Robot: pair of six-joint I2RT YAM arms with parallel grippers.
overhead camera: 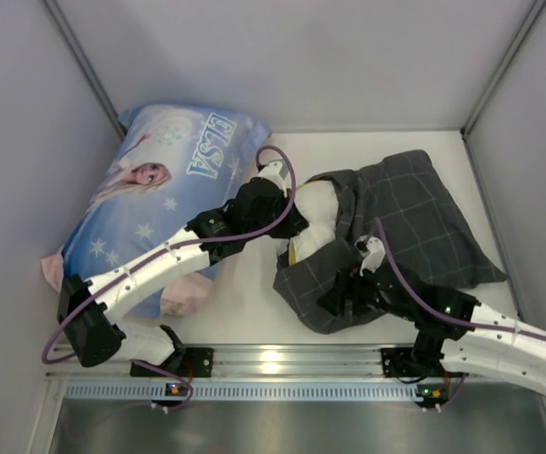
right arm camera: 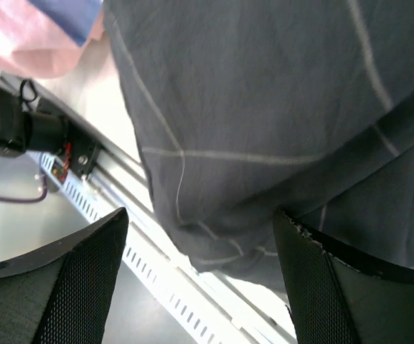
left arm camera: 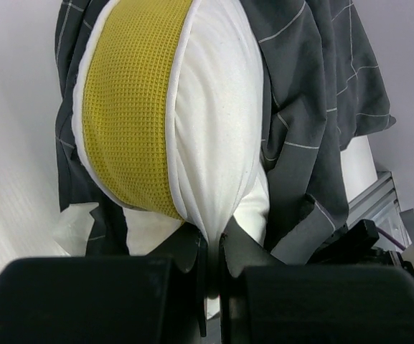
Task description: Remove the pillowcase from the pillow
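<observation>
on the white table your left gripper clamped the bared pillow while your right gripper gaped at the half-peeled pillowcase; next, i judged, you needed to grip and pull it off.

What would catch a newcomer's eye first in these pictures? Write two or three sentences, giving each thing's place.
The big blue ELSA pillow fills the table's far left. At the centre, a white pillow with a yellow mesh band bulges out of a dark grey checked pillowcase, its white cloth pinched by the left fingers. The right fingers stand open at the pillowcase's near edge.
</observation>
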